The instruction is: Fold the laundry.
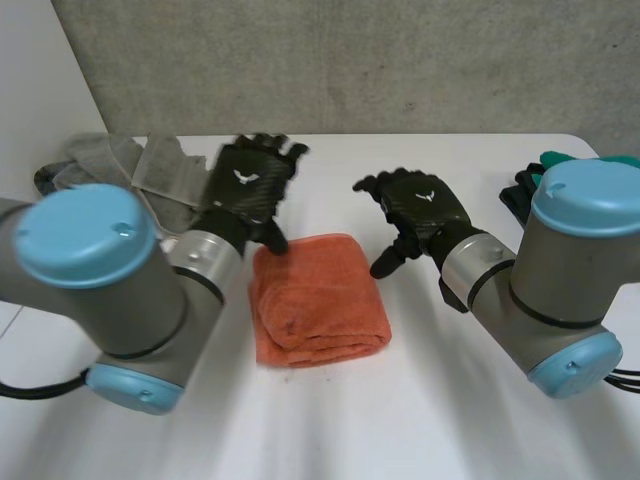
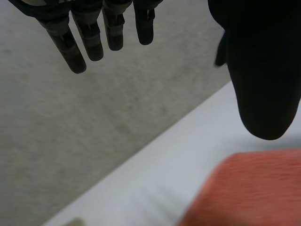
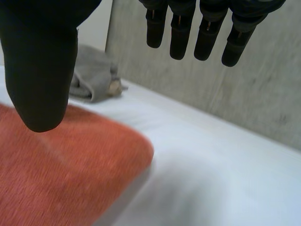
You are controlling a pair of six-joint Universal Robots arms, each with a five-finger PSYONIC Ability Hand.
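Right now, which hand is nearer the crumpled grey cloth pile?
Left. The left hand hovers beside the grey cloth pile; the right hand is past the folded orange towel.

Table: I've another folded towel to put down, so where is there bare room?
Bare: the near strip of table before the orange towel, between the arms; also the far middle between left robot hand and right robot hand. Crowded: grey laundry far left, dark and green items far right.

Left hand point(image 2: 254, 70) above orange towel point(image 2: 249, 193)
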